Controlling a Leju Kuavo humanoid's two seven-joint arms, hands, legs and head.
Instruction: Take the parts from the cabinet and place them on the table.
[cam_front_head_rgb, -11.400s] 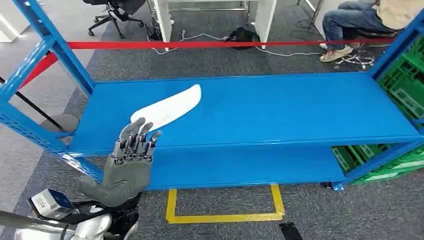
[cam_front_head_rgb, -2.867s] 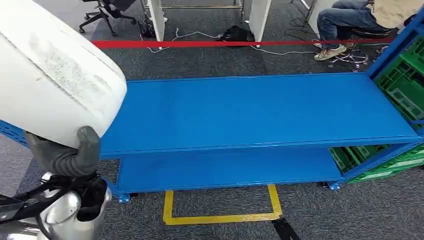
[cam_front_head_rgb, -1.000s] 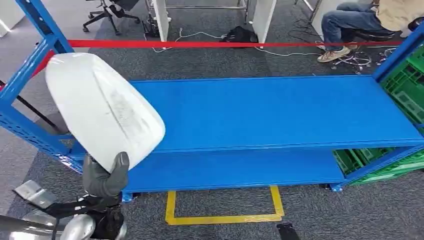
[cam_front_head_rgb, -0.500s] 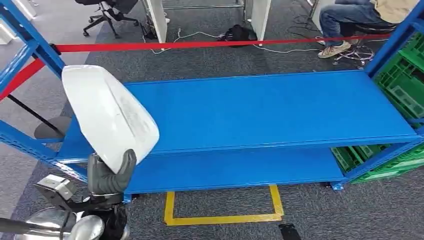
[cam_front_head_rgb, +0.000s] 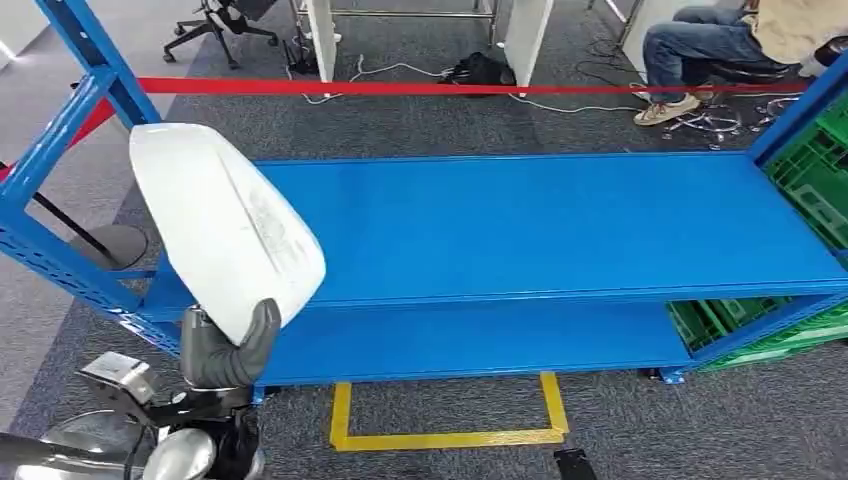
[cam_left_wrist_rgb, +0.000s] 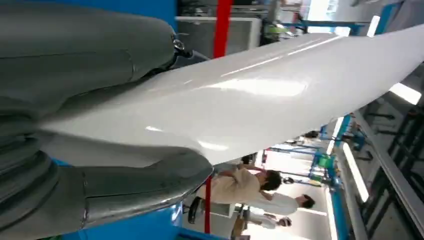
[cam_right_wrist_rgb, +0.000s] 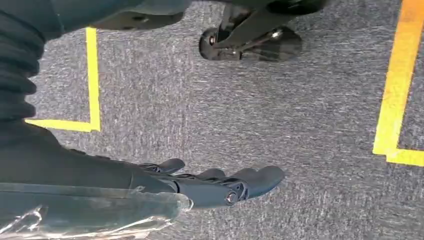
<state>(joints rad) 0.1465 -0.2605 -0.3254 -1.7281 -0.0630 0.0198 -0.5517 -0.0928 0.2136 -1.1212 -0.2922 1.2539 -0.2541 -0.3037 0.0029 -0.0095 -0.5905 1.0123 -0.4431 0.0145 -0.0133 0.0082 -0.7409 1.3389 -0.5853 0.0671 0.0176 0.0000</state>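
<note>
White part (cam_front_head_rgb: 222, 225) gripped by the robot's left hand (cam_front_head_rgb: 225, 345), lifted clear of the blue cabinet (cam_front_head_rgb: 560, 225).

Largest first: the cabinet's two shelves span the head view from nine to three o'clock, on grey carpet with a yellow floor marking (cam_front_head_rgb: 440, 430) at six and a seated person (cam_front_head_rgb: 730, 35) at one. The part, at nine o'clock in front of the cabinet's left end, is a broad, smooth, glossy white shell, curved and tapering, faintly scuffed. It looks stiff, thin and fairly light, but slippery and awkward for its size; its narrow lower edge, where the thumb and fingers clamp it, seems the soundest hold. The right hand (cam_right_wrist_rgb: 220, 185) hangs over the carpet, fingers loosely extended, holding nothing.
</note>
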